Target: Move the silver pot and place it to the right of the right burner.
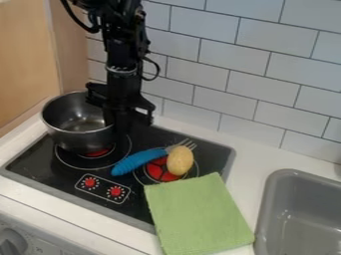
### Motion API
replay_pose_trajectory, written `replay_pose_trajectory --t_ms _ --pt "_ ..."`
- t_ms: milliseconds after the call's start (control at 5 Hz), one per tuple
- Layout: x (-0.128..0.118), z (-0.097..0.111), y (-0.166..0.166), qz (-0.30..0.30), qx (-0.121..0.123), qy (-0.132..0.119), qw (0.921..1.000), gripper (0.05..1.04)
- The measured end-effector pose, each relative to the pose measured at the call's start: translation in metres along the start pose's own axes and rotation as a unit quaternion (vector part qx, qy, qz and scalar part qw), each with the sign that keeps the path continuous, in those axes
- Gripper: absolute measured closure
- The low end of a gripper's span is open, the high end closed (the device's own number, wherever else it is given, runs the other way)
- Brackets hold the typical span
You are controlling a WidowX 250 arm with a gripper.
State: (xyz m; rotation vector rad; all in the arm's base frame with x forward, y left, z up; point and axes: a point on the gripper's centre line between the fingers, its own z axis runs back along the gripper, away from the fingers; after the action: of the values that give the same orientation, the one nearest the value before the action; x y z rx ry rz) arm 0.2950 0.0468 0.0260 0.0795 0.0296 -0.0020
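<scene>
The black gripper (122, 118) hangs down at the right rim of the silver pot, overlapping that side of it. The silver pot (77, 135) stands upright on the left burner at the left side of the black stove, its inside visible from above. Part of its right rim is hidden behind the gripper. The right burner (158, 172) shows red, partly covered by a yellowish potato-like object (180, 160) and a fork with a blue handle (138, 161).
A green cloth (198, 214) lies over the stove's front right corner and the white counter (252, 162). Further right is a grey sink (265, 199). A tiled wall rises behind the stove, and a wooden panel stands at the left.
</scene>
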Motion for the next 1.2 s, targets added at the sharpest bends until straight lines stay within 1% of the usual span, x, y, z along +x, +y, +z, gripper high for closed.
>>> replay_pose_trajectory --t_ms 200,400,600,800,1000,1200 --pt "-0.008 0.003 0.0 0.007 0.002 0.002 1.0 1.02" --pt "-0.01 0.014 -0.001 0.007 0.013 0.0 0.9999 1.02" --pt "-0.01 0.032 -0.007 0.003 0.018 -0.015 0.9997 1.024" --pt "-0.01 0.043 -0.033 -0.032 0.022 -0.024 0.9989 1.025" --pt "-0.006 0.055 -0.063 -0.07 0.023 -0.038 0.9966 1.026" --pt "0.001 0.068 -0.094 -0.107 0.021 -0.063 0.9921 1.026"
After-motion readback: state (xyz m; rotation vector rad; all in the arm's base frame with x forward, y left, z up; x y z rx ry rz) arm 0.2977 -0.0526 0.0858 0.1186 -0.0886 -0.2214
